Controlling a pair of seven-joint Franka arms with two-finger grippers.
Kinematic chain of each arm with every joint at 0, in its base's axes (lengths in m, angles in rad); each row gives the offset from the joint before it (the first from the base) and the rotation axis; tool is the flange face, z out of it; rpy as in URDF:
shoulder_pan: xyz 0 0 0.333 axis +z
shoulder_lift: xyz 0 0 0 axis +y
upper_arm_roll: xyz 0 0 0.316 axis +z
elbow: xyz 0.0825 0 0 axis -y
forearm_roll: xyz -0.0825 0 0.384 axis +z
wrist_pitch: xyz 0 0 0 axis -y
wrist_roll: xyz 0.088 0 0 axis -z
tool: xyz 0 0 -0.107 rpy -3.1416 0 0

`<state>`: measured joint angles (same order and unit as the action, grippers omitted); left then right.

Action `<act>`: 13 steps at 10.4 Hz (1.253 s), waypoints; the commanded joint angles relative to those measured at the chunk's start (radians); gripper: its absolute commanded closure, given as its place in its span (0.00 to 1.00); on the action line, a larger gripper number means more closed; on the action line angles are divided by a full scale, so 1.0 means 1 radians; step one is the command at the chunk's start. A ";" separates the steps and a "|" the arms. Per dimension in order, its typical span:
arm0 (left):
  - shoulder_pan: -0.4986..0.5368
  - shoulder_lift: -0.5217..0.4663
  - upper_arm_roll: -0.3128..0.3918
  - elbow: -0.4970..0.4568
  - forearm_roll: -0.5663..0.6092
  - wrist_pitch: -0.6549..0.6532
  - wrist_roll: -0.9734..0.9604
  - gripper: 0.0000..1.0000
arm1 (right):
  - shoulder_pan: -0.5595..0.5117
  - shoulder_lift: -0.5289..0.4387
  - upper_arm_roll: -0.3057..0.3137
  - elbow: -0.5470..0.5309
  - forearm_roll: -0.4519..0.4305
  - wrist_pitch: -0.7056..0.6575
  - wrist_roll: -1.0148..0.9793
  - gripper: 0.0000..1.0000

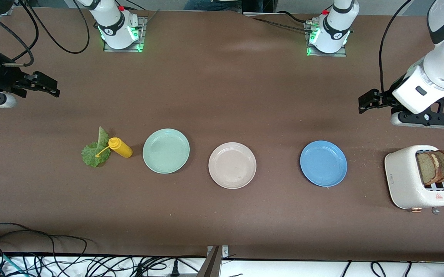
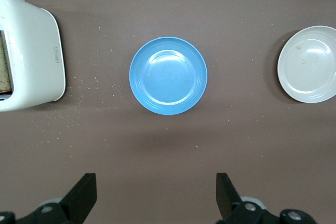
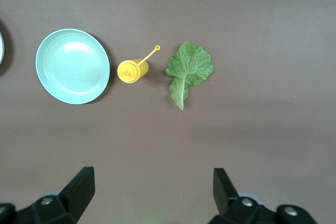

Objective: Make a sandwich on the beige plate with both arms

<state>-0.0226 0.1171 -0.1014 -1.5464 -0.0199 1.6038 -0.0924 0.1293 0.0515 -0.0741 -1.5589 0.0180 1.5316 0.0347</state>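
Toast slices (image 1: 435, 166) stand in the white toaster (image 1: 406, 181) on the brown table (image 1: 222, 96); the beige plate (image 1: 232, 165) sits bare between the green plate (image 1: 166, 150) and the blue plate (image 1: 323, 163). Left gripper (image 2: 156, 198) and right gripper (image 3: 154, 195) hover wide open, holding nothing.

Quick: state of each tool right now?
Left tool: open, empty, over bare table beside the toaster.
Right tool: open, empty, over bare table.

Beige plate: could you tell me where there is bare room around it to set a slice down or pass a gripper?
The beige plate itself is bare. Open tabletop lies between it and the blue plate; the gap to the mint-green plate is narrower. It is crowded where the yellow bottle sits against the lettuce leaf.
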 commanded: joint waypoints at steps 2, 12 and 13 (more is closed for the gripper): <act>0.020 -0.013 0.014 0.009 -0.006 -0.010 0.016 0.00 | 0.006 -0.001 -0.006 0.010 -0.001 -0.002 -0.007 0.00; 0.064 -0.011 0.020 0.020 0.056 -0.010 0.019 0.00 | 0.013 0.002 -0.006 0.011 0.000 0.001 0.007 0.00; 0.064 -0.011 0.020 0.020 0.061 -0.010 0.019 0.00 | 0.013 0.002 -0.006 0.011 0.002 0.001 0.005 0.00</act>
<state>0.0363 0.1121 -0.0770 -1.5377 0.0118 1.6041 -0.0917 0.1354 0.0521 -0.0745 -1.5588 0.0182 1.5333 0.0353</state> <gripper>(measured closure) 0.000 0.000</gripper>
